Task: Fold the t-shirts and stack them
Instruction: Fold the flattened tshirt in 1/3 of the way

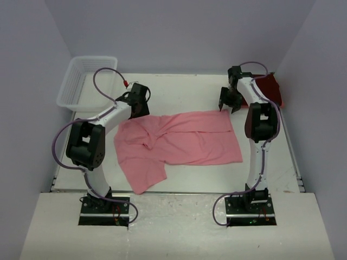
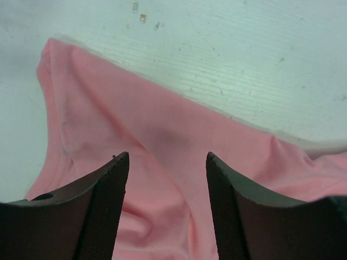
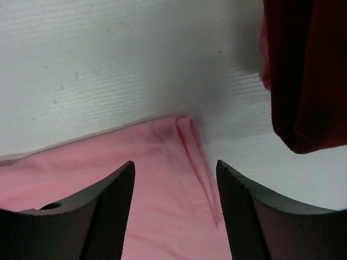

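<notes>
Left wrist: left tool (image 2: 167, 158), jaws apart, over plain pink t-shirt (image 2: 135, 124).

You have the light pink t-shirt (image 1: 181, 142) spread mostly flat across the middle of the table (image 1: 184, 92). It is wrinkled and bunched on its left side, with one flap trailing toward the near edge. Your dark maroon t-shirt (image 1: 272, 88) lies folded at the far right corner, near the pink one but not touching it.

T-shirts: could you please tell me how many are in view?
2. The pink t-shirt lies spread across the middle of the table; the dark red t-shirt sits at the far right corner, partly behind the right arm.
</notes>
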`<state>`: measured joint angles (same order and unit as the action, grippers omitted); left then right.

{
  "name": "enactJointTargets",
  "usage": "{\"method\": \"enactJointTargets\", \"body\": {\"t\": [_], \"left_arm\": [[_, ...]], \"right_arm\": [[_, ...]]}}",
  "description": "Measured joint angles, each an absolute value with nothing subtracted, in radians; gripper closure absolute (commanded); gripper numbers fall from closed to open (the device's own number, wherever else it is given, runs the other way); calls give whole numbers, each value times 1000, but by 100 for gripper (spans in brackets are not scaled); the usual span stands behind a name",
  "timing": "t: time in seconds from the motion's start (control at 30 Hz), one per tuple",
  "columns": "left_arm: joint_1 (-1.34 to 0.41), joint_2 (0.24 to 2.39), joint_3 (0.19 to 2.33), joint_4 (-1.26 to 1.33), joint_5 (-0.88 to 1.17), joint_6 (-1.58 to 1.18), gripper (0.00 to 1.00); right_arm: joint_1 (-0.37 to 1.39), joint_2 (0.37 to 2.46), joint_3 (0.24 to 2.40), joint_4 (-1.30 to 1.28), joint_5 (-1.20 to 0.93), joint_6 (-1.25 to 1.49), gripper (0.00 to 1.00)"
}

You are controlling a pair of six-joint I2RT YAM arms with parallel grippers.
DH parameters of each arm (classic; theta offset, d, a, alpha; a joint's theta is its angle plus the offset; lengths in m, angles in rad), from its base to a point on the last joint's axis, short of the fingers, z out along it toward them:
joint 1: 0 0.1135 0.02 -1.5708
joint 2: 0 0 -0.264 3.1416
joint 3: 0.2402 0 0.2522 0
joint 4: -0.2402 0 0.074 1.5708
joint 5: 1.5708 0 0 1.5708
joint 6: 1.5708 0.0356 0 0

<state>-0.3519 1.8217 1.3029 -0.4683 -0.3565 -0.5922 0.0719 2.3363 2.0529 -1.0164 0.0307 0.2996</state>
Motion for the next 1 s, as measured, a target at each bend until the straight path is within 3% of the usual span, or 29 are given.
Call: {"method": "enactJointTargets", "body": {"t": [0.17,0.37,0.7,1.0], "left_arm": [[-353,1822,1329,-464,-333,-581,38],[-353,1819,1330,-466,-312,-572,38],[-352,1756,1326,-465,-273,-555,37],[-352,1694,1206,-425,-225,-556,37]], "right_arm": [[72,2361,2077,-1039,11,295,42],[72,2402,2170,-1086,-1,294,53],[71,2440,2233,-1169,-21,306,45],[62,2444,2233,-1202,-28,331,50]]}}
